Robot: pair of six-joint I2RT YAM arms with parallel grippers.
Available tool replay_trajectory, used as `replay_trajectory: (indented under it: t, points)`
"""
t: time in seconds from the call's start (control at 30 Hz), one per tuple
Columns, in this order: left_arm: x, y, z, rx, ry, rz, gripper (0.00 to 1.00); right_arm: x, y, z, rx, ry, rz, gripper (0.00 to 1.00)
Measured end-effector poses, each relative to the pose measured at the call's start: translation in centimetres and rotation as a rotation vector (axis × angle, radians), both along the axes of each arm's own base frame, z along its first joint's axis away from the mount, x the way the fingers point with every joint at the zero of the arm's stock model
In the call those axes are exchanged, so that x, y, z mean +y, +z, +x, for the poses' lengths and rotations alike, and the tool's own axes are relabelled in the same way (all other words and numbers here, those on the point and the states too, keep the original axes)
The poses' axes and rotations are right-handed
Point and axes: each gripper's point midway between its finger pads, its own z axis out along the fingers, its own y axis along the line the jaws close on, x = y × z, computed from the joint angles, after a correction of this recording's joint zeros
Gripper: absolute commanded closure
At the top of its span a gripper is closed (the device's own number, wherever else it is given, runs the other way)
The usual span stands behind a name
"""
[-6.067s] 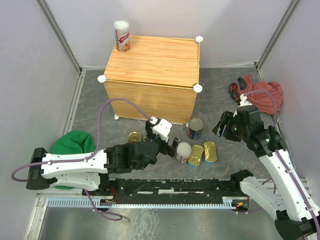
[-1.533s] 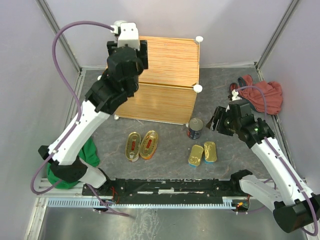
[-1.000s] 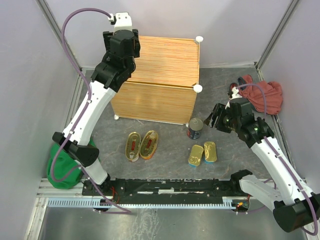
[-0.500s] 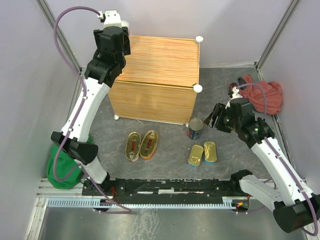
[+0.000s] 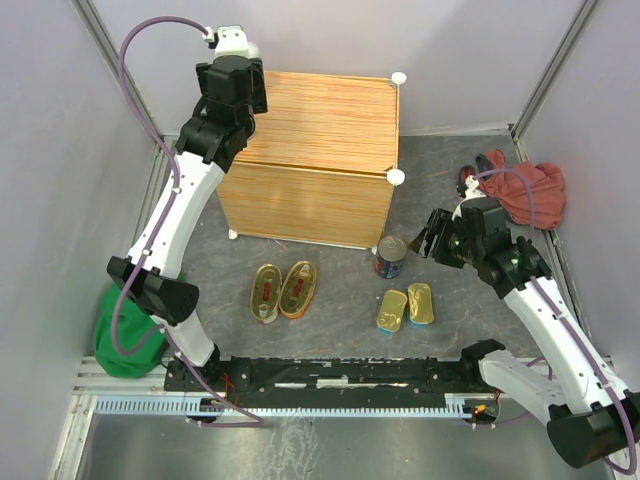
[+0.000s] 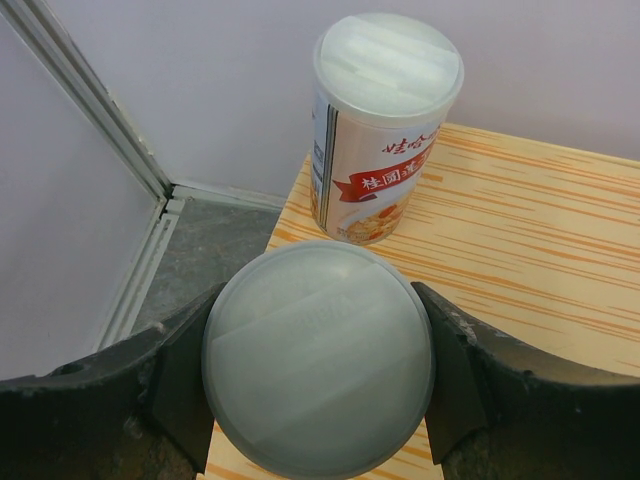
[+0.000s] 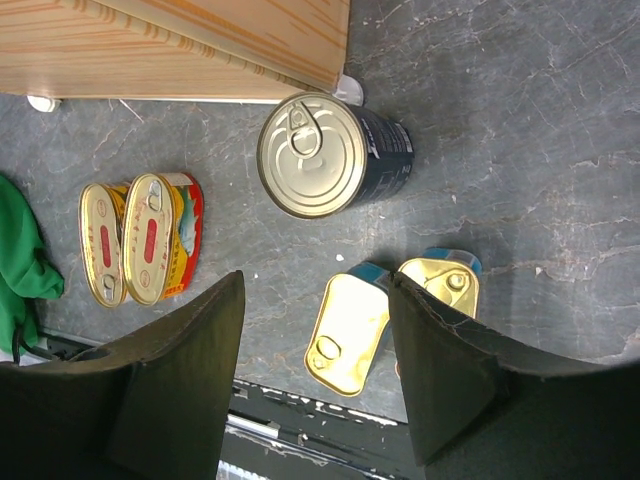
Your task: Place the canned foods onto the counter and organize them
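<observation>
Canned foods are in two places from overhead. A dark round tin (image 5: 390,257), a pair of oval gold-and-red tins (image 5: 283,290) and a pair of rectangular gold-and-blue tins (image 5: 406,306) sit on the grey marbled floor (image 5: 330,265). The left arm reaches to the far left corner of the light wood-grain box with white ball knobs, the surface (image 5: 330,120) meant for them. What the left jaws carry is hidden under the wrist here. The right jaws hang just right of the dark tin, and that arm is plainly the nearer one to it.

The left wrist camera looks at a tall cylinder's frosted white plastic lid (image 6: 318,360). The left jaws pinch it from both sides, its long axis vertical. Just beyond it stands a twin tall red-and-white can (image 6: 385,130), upright on the striped, smooth-looking surface near its left edge. I can't tell whether the held can's base has met the wood, or whether the two touch. Setting it down squarely beside the twin without nudging it looks like the point to mind.

At the right wrist, the right jaws are spread and empty. The dark tin stands upright ahead of them, close to the box's foot, its gold pull-ring top (image 7: 312,152) shiny and flat. The rectangular tins lie nearer, between the black fingers (image 7: 185,380), and the oval pair lies off to one side.
</observation>
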Motion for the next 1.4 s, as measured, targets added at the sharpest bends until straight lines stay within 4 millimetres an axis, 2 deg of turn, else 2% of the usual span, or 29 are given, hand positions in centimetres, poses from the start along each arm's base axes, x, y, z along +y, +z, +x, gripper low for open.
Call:
replay_trajectory:
  t: [0.1, 0.33, 0.43, 0.6, 0.93, 1.4]
  points:
    - [0.0, -0.1, 0.1, -0.004, 0.002, -0.011, 0.85, -0.1, -0.1, -0.3, 0.007, 0.002, -0.005, 0.33]
    - [0.2, -0.1, 0.2, -0.007, 0.015, -0.032, 0.32, -0.3, -0.2, -0.7, 0.016, 0.003, -0.009, 0.33]
    - [0.2, -0.2, 0.1, -0.009, 0.022, -0.041, 0.19, -0.3, -0.1, -0.9, 0.014, 0.003, -0.008, 0.33]
    - [0.4, 0.0, 0.2, -0.017, 0.036, -0.047, 0.14, -0.4, 0.0, -1.0, 0.012, 0.003, -0.008, 0.33]
    - [0.5, 0.1, 0.0, -0.021, 0.040, -0.048, 0.08, -0.5, -0.2, -1.4, 0.024, 0.005, -0.014, 0.33]
    - [1.1, 2.0, -1.2, -0.060, 0.040, -0.066, 0.06, -0.8, -0.5, -2.1, 0.036, 0.023, -0.039, 0.30]
